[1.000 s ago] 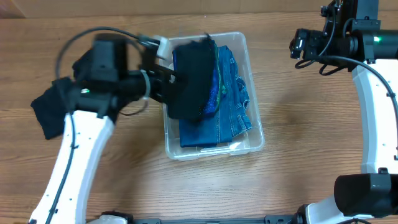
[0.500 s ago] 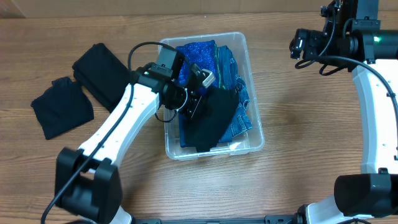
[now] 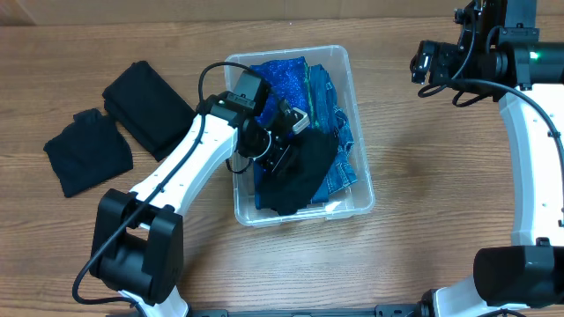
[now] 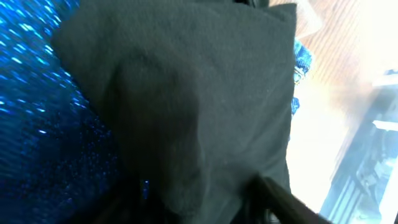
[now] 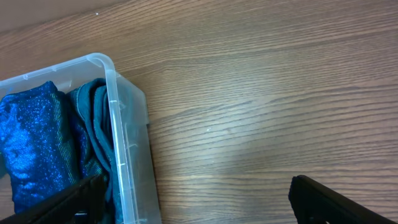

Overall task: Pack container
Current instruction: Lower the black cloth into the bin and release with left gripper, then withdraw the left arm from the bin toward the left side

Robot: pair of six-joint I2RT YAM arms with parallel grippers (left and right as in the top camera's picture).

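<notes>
The left gripper is sunk into the container, its fingers dark at the bottom of the wrist view with the black cloth bunched between them. Whether they are clamped on it or have let go I cannot tell. The cloth drapes over the near half of the container's load, on top of the sparkly blue fabric and the folded denim, which suggests it is being laid on as the next layer.

The right gripper hangs high, well off the container's far right corner, fingers spread wide and empty, out of the way.

Two more black garments lie on the table to the container's left, likely awaiting packing.
</notes>
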